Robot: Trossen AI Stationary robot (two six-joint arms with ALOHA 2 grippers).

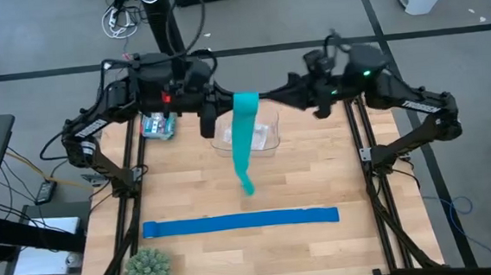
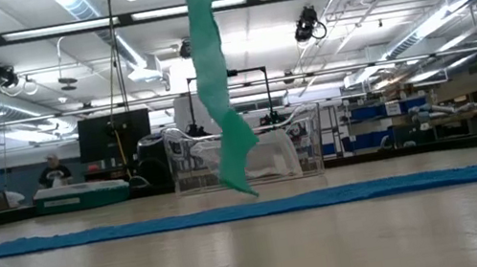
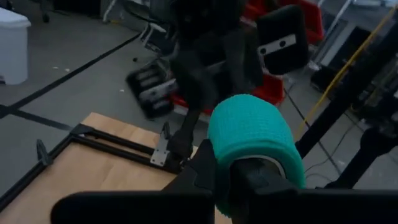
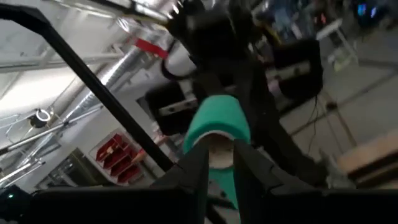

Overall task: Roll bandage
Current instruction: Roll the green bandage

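1. Your bandage is held up in the air between the two arms, above the clear plastic container at the far side of the table. Its top end is already wound into a small teal roll, and the loose tail hangs straight down, its tip just clear of the wood in the low view.
2. Your left gripper is clenched on that roll, seen close up in its own wrist view; I judge this grip keeps the wound turns from slackening.
3. Your right gripper meets the roll from the opposite side, with its fingers on either side of the roll's end. You cannot tell from these views whether it is pinching or has let go (the fingers stand close to the fabric but contact is unclear).
4. Holding it high lets the tail hang free, which should keep it straight as it winds on.
5. Most of the strip is not yet rolled.
6. The royal-blue strip lies flat across the near table, with a green spiky plant at the near left corner, both well apart from the work.
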